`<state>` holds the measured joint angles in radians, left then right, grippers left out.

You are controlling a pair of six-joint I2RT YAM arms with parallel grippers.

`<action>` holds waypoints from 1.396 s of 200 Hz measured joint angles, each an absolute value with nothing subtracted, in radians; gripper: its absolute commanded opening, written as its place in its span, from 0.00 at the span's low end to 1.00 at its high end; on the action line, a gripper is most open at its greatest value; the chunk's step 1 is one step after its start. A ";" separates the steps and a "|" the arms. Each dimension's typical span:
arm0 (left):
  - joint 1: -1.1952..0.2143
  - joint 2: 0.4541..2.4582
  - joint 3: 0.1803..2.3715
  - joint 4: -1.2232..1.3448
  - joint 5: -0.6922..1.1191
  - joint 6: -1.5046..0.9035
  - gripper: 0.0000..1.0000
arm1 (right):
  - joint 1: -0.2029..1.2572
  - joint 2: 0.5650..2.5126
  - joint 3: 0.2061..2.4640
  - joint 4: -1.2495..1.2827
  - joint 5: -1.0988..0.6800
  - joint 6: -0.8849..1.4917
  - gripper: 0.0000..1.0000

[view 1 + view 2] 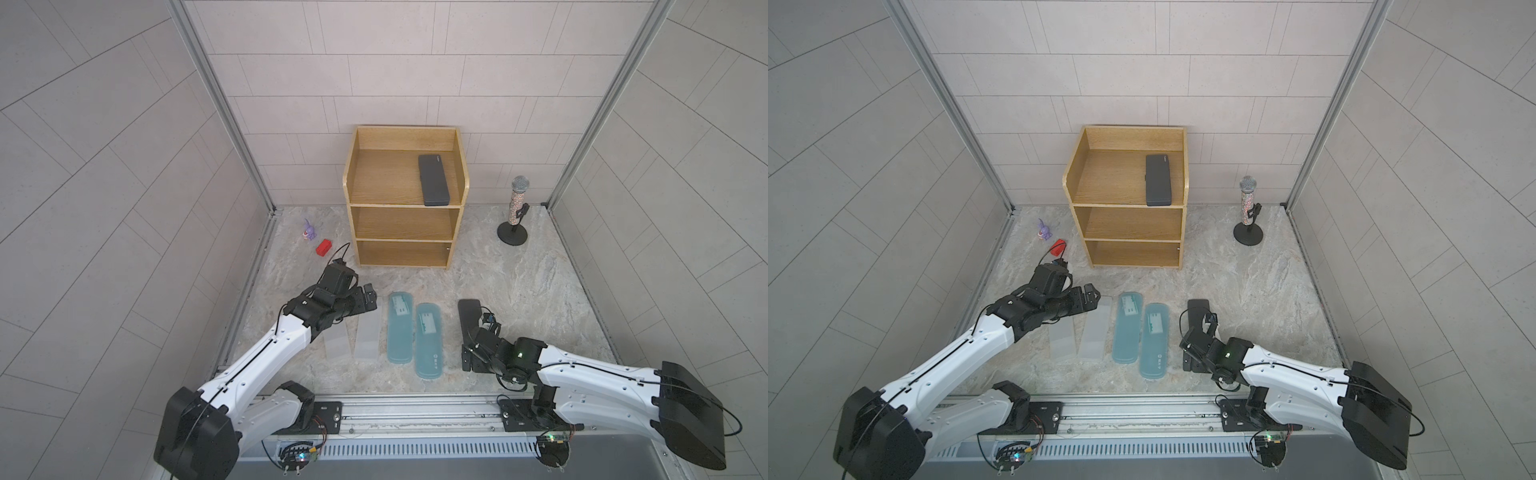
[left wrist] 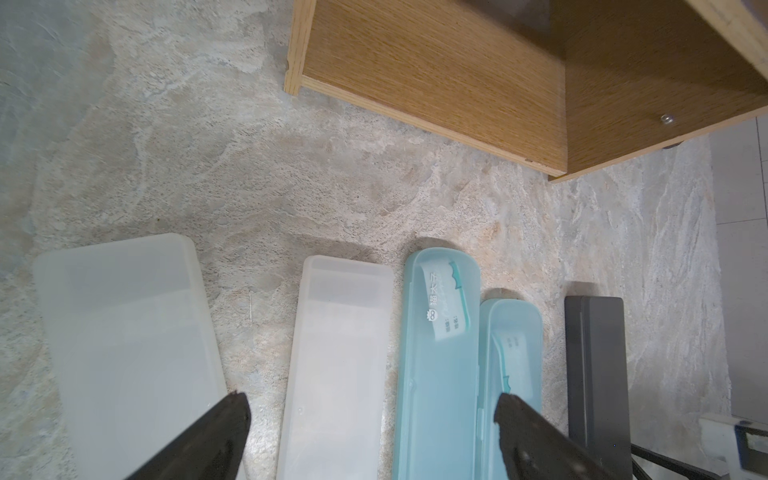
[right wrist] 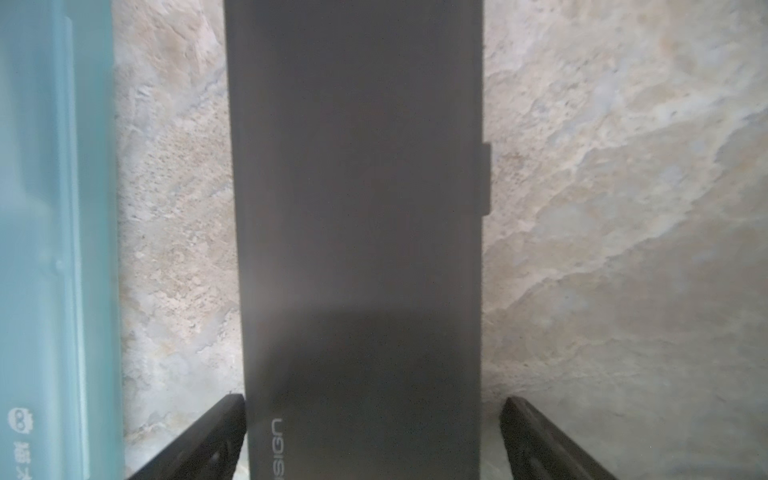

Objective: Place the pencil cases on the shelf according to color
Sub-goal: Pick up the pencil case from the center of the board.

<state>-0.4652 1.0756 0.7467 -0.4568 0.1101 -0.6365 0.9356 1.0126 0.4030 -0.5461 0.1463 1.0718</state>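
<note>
Marble tabletop point(image 1: 519, 282), near front edge: right gripper point(image 3: 372, 400) spread wide astride black case point(image 3: 357, 187), nothing held. Case looks stiff, light, slick; pinch its long sides. Jaws of left gripper point(image 2: 372, 395) apart, empty.

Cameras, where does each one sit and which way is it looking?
Top views: high at the front, looking down at the shelf; left arm and right arm show.
Left wrist: on the left arm, facing the teal cases and shelf; left tool tips show.
Right wrist: on the right arm, over the black case on the table; open right tool tips show.
Shared: every view shows that black case.
</note>
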 measured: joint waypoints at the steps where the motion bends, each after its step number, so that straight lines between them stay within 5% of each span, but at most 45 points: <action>1: -0.465 1.076 0.747 -0.456 0.110 -0.636 1.00 | 0.936 1.013 0.403 -0.546 0.146 1.072 1.00; 145: -0.465 1.076 0.734 -0.429 0.121 -0.639 1.00 | 0.958 1.027 0.393 -0.541 0.183 1.090 0.94; 279: -0.465 1.073 0.717 -0.423 0.126 -0.632 1.00 | 1.053 1.082 0.405 -0.540 0.276 1.146 0.55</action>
<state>-0.4652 1.0733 0.7166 -0.4232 0.1257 -0.6315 1.0534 1.0817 0.4053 -0.5404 0.2756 1.1461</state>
